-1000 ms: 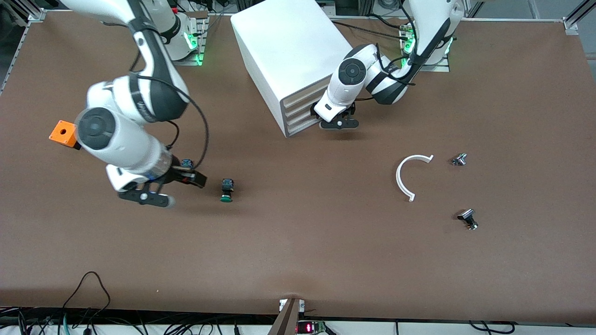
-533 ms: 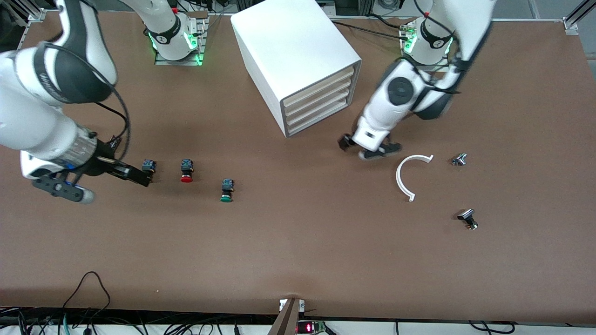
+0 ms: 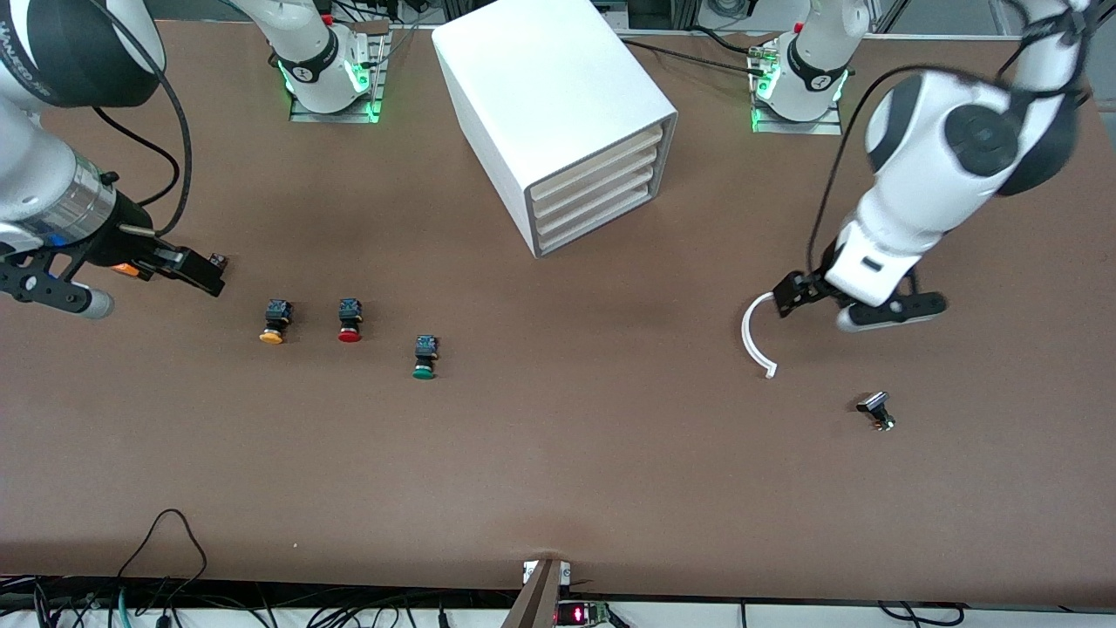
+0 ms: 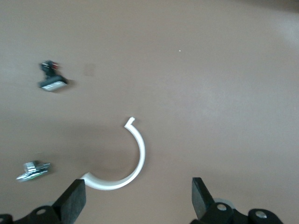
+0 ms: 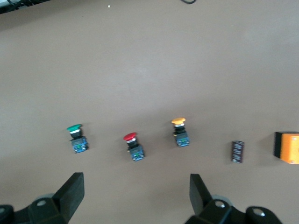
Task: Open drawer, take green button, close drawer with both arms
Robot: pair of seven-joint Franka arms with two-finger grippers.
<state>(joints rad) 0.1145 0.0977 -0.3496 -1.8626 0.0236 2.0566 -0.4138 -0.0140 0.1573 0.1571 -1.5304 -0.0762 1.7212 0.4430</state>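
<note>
Both my grippers hang spread and empty: the left gripper [image 4: 135,203] over the white curved plastic strip [image 3: 755,336], the right gripper [image 5: 135,198] over the table's right-arm end. The green-capped push button [image 3: 425,357] lies out on the brown table [image 3: 558,471]; the white cabinet's lowest drawer [image 3: 602,222] looks shut, so little remains.

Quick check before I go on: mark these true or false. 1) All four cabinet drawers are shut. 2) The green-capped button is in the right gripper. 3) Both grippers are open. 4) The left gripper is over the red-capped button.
1) True: the white box cabinet shows its lowest drawer flush with the rest.
2) False: the green-capped push button lies on the brown table; the right gripper is empty.
3) True: the left gripper is open too.
4) False: it is over the white curved plastic strip; the red-capped push button lies toward the right arm's end.
</note>
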